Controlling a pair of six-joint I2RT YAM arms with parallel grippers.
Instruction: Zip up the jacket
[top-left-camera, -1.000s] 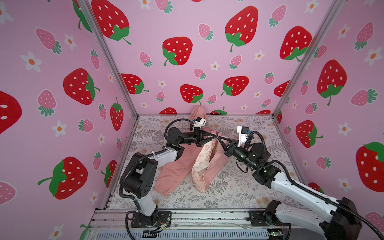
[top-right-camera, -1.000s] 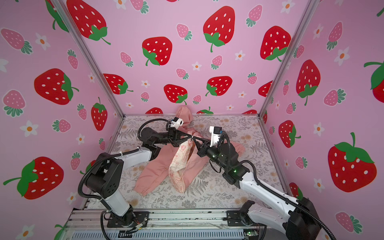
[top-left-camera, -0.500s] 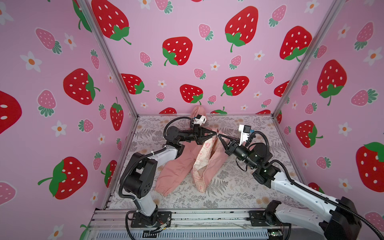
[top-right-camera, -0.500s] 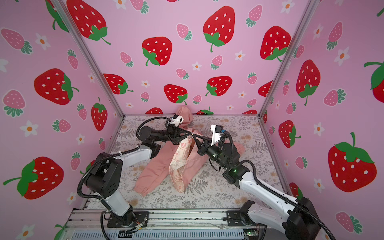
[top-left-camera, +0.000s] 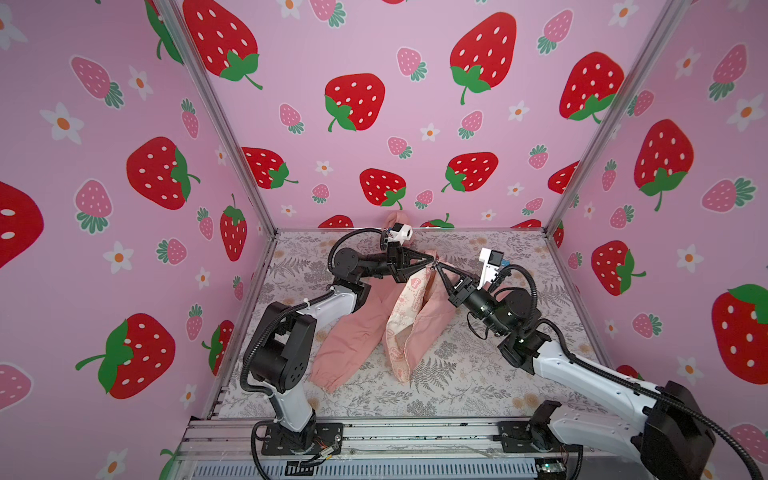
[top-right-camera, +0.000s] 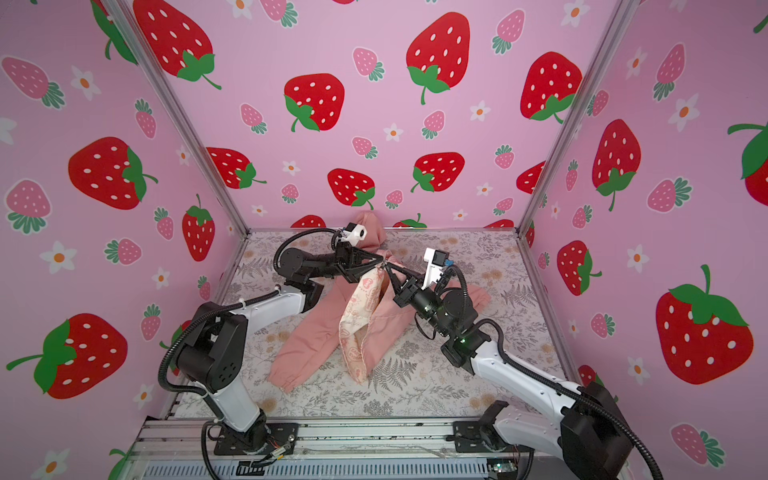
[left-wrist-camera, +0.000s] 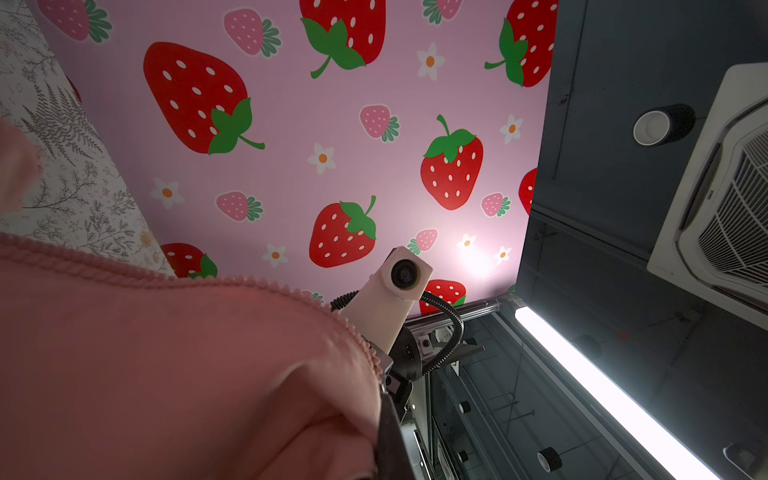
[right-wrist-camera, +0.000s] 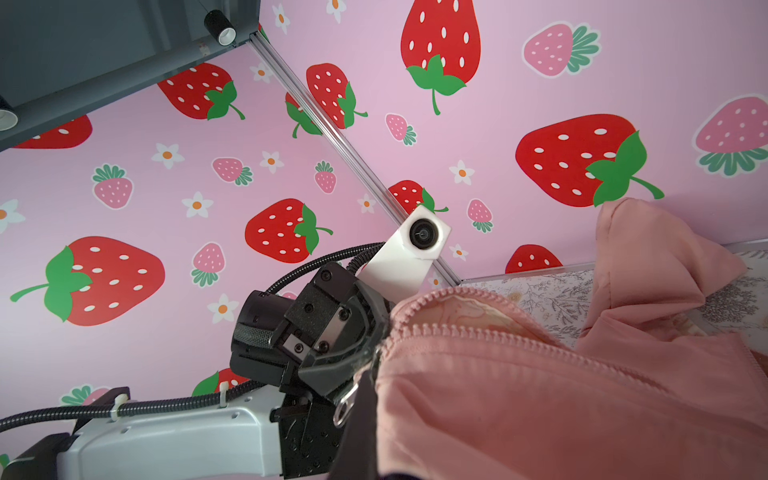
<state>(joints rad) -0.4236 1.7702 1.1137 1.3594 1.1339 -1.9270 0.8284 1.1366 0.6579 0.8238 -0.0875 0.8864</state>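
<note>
Fern-print table (top-left-camera: 478, 374) lies open around the jacket (top-left-camera: 353, 328), left pincer (top-left-camera: 428, 261) and right pincer (top-left-camera: 439, 269) clamping its zipper edge (right-wrist-camera: 440, 322).

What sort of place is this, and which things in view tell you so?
Probably a robot test booth in a lab, not a home: a left arm and right arm bolted to a metal rail, strawberry-print walls in a metal frame, and a pink jacket on the fern-patterned table.

Both top views look down from high above the jacket (top-left-camera: 353, 328). Close against it, my left wrist camera (right-wrist-camera: 424, 234) and right wrist camera (left-wrist-camera: 404, 273) look upward at each other.
</note>
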